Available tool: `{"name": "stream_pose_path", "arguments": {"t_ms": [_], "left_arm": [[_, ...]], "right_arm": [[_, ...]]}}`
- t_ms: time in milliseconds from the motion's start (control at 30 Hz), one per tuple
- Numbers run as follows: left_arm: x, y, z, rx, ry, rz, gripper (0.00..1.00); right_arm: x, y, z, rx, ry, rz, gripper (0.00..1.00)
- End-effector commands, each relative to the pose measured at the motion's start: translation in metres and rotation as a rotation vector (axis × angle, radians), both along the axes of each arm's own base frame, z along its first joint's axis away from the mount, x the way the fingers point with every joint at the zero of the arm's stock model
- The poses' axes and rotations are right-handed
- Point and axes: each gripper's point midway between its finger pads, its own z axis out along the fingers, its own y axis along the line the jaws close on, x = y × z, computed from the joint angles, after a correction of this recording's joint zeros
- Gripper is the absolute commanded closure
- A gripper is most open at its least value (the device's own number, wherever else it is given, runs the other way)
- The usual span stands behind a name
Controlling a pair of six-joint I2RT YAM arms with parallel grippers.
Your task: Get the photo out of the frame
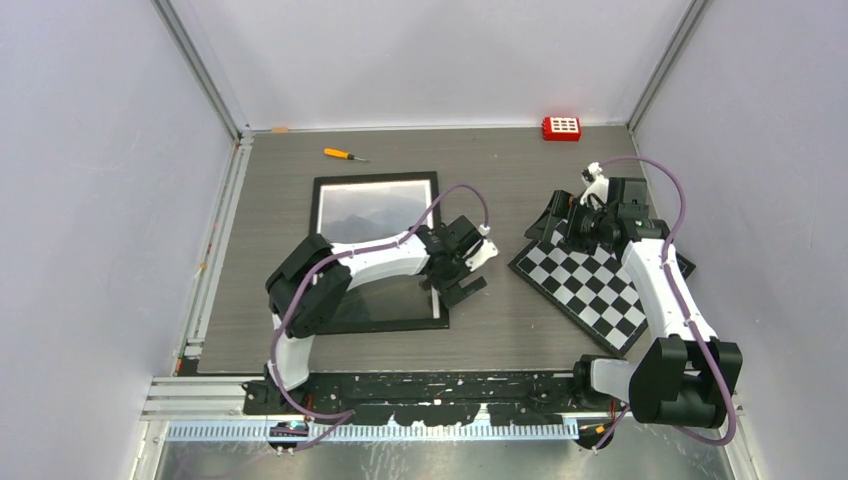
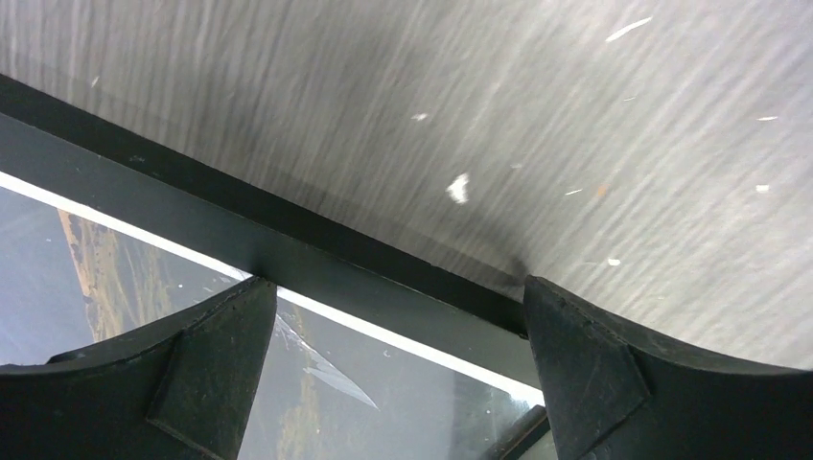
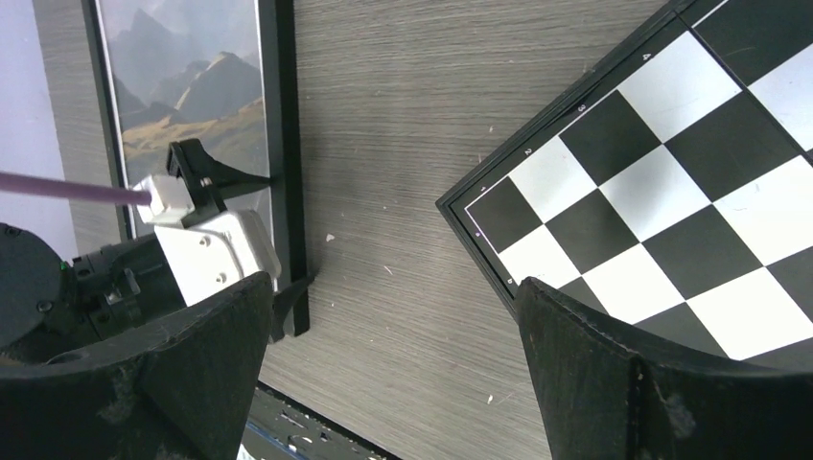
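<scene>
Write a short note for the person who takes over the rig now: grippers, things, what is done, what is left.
Left gripper: open, empty, jaws astride the right rail of the frame.
Right gripper: open, empty, above the table beside the checkerboard.
Photo: inside the frame, which lies face up on the table.
Done: nothing yet.
Left: open the frame and take the photo out.

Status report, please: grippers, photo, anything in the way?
Left gripper open, straddling the frame right rail. Right gripper open above checkerboard. Photo in frame, face up. Nothing in the way.
</scene>
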Motion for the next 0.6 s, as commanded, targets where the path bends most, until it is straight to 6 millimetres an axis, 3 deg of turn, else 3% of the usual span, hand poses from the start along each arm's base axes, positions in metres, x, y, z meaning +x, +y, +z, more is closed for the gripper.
{"name": "stream_pose_path", "arguments": {"t_ms": [0, 133, 300, 433, 567], "left_arm": [[-0.049, -0.032, -0.002, -0.091, 0.205, -0.187, 0.0], [-0.045, -0.034, 0.042, -0.168, 0.152, -0.207, 0.0], [-0.028, -0.014, 0.088, -0.239, 0.147, -0.115, 0.0], [-0.003, 0.018, 0.115, -0.292, 0.131, 0.002, 0.0], [0.028, 0.071, 0.135, -0.34, 0.122, 0.162, 0.0]], "right_arm": [[0.011, -0.004, 0.018, -0.012, -0.059, -0.003, 0.0], [0.012, 0.003, 0.033, 0.028, -0.117, 0.009, 0.0], [0.02, 0.006, 0.036, 0.066, -0.106, 0.002, 0.0], [0.029, 0.015, 0.032, 0.108, -0.057, 0.018, 0.0], [0.045, 0.033, 0.036, 0.081, -0.068, 0.048, 0.0]]}}
